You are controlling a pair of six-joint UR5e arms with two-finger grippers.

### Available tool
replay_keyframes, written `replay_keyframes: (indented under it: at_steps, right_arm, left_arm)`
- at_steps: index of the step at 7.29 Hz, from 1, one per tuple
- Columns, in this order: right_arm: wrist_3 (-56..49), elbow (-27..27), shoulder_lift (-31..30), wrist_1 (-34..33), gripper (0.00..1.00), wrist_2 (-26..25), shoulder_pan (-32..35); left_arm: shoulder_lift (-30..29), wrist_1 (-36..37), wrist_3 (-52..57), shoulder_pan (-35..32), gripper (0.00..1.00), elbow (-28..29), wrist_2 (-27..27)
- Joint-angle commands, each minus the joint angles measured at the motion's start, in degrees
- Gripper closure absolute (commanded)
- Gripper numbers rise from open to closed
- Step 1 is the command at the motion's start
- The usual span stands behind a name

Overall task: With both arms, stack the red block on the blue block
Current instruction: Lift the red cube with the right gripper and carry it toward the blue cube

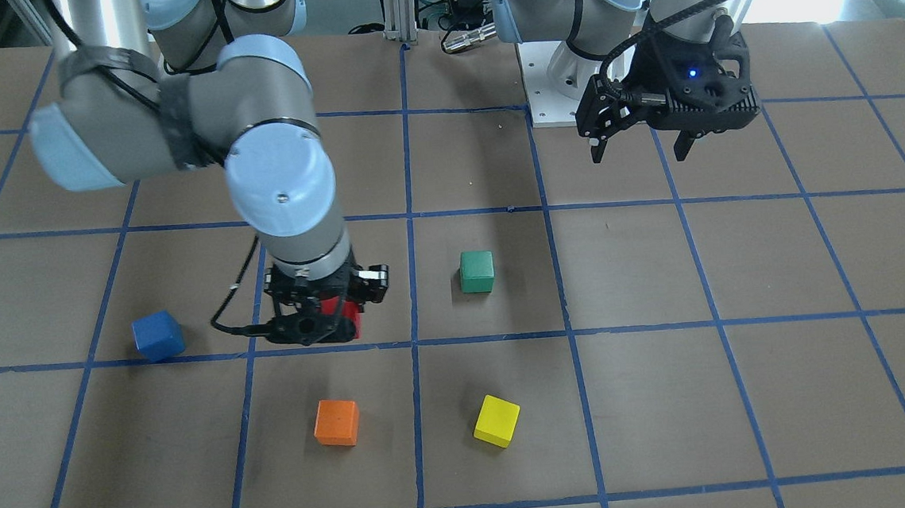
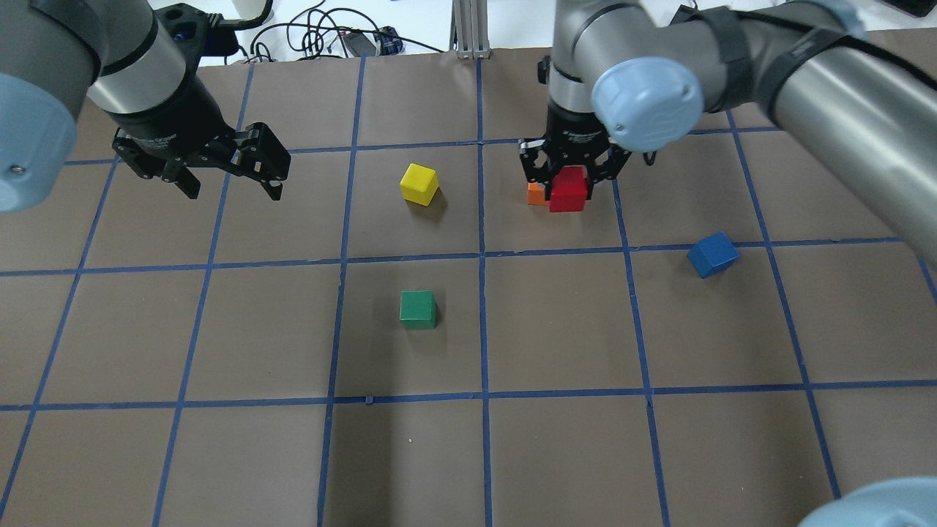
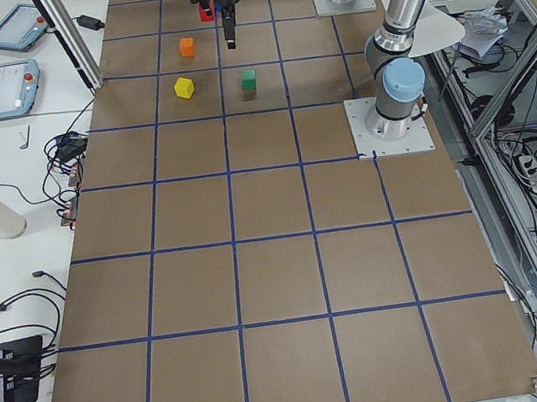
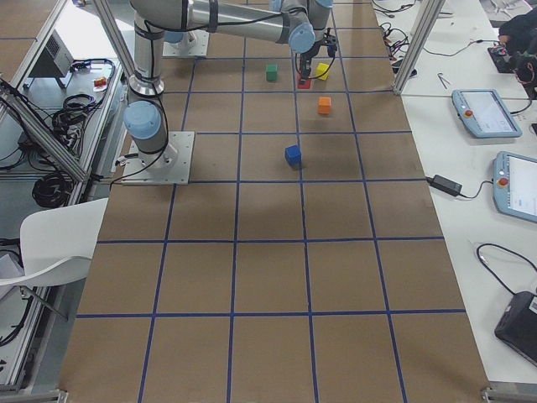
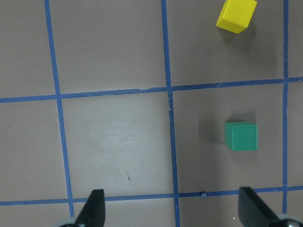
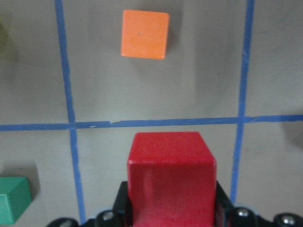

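A: Looking down on a brown table (image 1: 670,398) marked off into squares. Holding anything on the right?

B: Yes. Clamped in the right tool (image 2: 570,181): the red block (image 6: 170,175), pinched tight by two opposite faces and held up clear of the table.

A: Held up over which spot?

B: Hard to pin down exactly. From the wrist camera, set just short of a blue tape line (image 6: 156,124), with an orange block (image 1: 336,422) lying on the table beyond it.

A: Anywhere near the blue block (image 1: 158,336)?

B: Near, but not touching. Resting on the table by itself, turned slightly askew, right against a tape line, off toward the robot's right of the red block.

A: And the left tool (image 1: 640,151)?

B: Spread wide and gripping nothing. Hovering above the table on the robot's left side, well apart from every block.

A: Anything else lying about?

B: Sitting on the table between the two tools, a green block (image 1: 476,272); farther from the robot, a yellow block (image 1: 497,421), turned askew, near the orange block.
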Motion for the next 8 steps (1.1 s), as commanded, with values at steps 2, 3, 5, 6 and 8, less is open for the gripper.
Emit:
replay_keyframes:
  at_steps: [2,3,5,6,8]
  right_arm:
    - [-23.92,0.95,-2.73,3.36,1.0,-0.4,-14.02]
    - [-29.83,2.79,-2.82,2.57,1.0,-0.4,-17.62]
    - [-37.76,6.13,-2.38,-1.45,1.0,-0.4,-21.25]
    - [-39.54,8.5,-2.38,-5.04,1.0,-0.4,-21.78]
    - [-41.66,13.94,-2.38,-12.16,1.0,-0.4,-21.88]
  left_arm:
    - [-0.1,0.1,0.0,-0.03,0.0,-0.1,-0.08]
    - [-0.02,0.1,-0.09,-0.03,0.0,-0.36,0.01]
    - [-0.11,0.1,-0.09,-0.03,0.0,-0.45,-0.43]
    - [-0.02,0.1,-0.17,-0.03,0.0,-0.45,-0.43]
    - [-0.02,0.1,-0.18,-0.03,0.0,-0.54,-0.34]
